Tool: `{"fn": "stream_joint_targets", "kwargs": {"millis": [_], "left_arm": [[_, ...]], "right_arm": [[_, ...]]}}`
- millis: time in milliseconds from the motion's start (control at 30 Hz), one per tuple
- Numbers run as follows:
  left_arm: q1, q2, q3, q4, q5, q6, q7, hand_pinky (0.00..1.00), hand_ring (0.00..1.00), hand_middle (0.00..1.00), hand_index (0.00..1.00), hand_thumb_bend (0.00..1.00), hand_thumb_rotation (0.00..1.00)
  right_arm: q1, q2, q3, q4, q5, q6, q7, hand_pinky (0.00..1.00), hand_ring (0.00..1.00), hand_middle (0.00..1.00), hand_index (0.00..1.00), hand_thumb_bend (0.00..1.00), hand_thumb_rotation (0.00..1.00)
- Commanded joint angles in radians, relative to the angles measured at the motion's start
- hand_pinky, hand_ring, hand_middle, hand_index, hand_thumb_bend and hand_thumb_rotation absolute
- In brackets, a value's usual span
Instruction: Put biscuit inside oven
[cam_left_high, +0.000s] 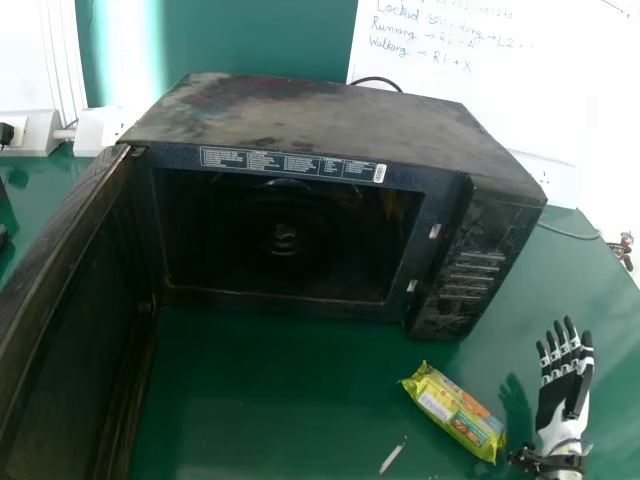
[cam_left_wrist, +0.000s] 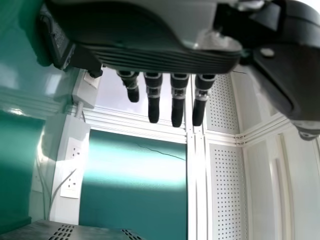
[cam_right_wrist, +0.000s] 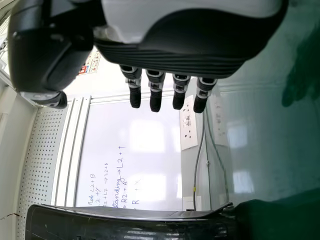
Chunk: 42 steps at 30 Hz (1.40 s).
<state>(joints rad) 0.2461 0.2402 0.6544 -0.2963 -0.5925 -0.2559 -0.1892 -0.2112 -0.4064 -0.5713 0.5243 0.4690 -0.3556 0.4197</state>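
On the green table (cam_left_high: 260, 400), before the oven (cam_left_high: 320, 110), you have one biscuit packet (cam_left_high: 455, 410), yellow-green, lying flat and aslant, near the oven's control-panel (cam_left_high: 468, 265) corner and outside the cavity. Item: the oven, black, its door (cam_left_high: 60, 330) swung wide at your left, the mouth facing you. Item: your right hand (cam_left_high: 565, 388), at the right of the head view, beside the packet but apart from it; fingers straight, slightly spread, pinching nothing. Item: your left hand (cam_left_wrist: 150, 47), in the left wrist view, fingers straight with gaps between them, holding nothing. Also listed for you: one whiteboard (cam_left_high: 440, 50) with handwriting, behind the oven; one dark cable (cam_left_high: 375, 80), arched at the oven's back edge.
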Motion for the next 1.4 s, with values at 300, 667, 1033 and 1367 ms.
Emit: {"fn": "stream_joint_targets", "kwargs": {"millis": [300, 667, 1033, 1367], "left_arm": [[0.007, 0.008, 0.016, -0.007, 0.013, 0.001, 0.002, 0.98, 0.90, 0.91, 0.90, 1.00, 1.00], [0.023, 0.000, 0.010, -0.042, 0.009, 0.007, 0.009, 1.00, 0.91, 0.91, 0.89, 1.00, 1.00], [0.021, 0.009, 0.022, -0.027, 0.011, 0.006, 0.005, 0.99, 0.90, 0.90, 0.90, 1.00, 1.00], [0.014, 0.021, 0.026, -0.016, 0.014, 0.007, 0.002, 0.98, 0.90, 0.90, 0.90, 1.00, 1.00]], "right_arm": [[0.015, 0.007, 0.001, -0.021, 0.001, 0.006, -0.008, 1.00, 1.00, 1.00, 1.00, 0.69, 0.84], [0.085, -0.107, 0.057, -0.087, -0.203, -0.068, -0.029, 1.00, 1.00, 1.00, 1.00, 0.85, 0.52], [0.154, -0.213, 0.092, -0.199, -0.329, -0.057, -0.045, 1.00, 1.00, 1.00, 1.00, 1.00, 0.50], [0.227, -0.338, 0.118, -0.314, -0.534, -0.061, -0.078, 0.90, 0.98, 1.00, 1.00, 1.00, 0.56]]}}
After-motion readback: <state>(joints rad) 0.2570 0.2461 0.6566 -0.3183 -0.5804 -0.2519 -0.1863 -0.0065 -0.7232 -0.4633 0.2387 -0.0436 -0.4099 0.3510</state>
